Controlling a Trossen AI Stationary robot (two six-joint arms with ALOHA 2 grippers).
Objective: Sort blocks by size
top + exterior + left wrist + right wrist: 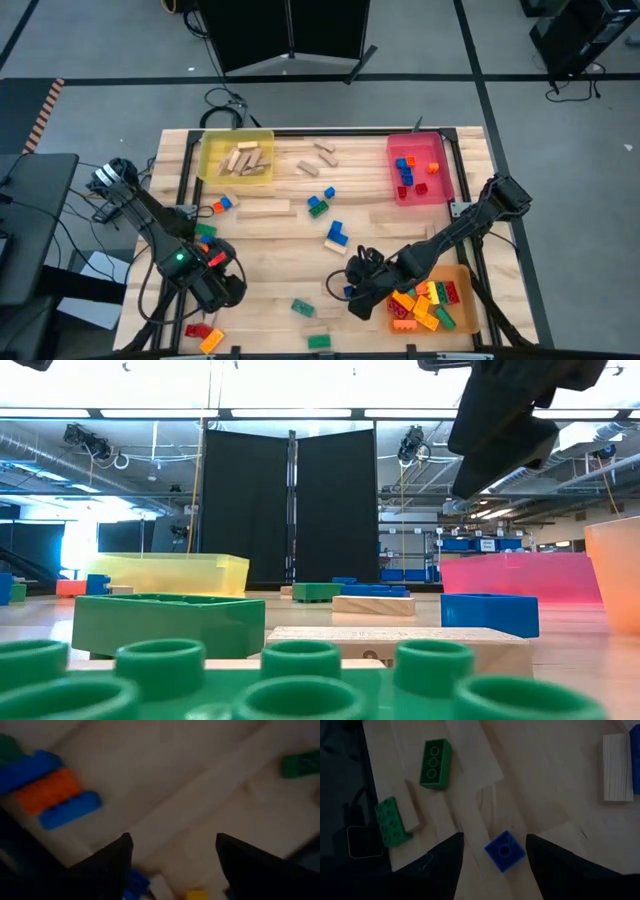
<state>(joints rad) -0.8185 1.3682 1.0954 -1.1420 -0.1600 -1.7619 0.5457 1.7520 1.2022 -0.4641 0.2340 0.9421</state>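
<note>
Both tools, left tool (212, 287) and right tool (358, 292), are spread wide and empty over the counter (280, 225); three trays are partly filled, while many blocks (335, 233) remain scattered near the counter's middle and front.

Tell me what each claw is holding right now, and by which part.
Nothing is held. The left claw is open above a part of the table with bricks on it; the right claw is open around a small blue brick, its fingers not touching it.

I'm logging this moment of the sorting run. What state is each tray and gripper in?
yellow tray: holds tan wooden blocks.
red tray: holds small red and blue bricks.
orange tray: holds mixed bricks.
left gripper: open, empty.
right gripper: open above a small blue brick.
</note>
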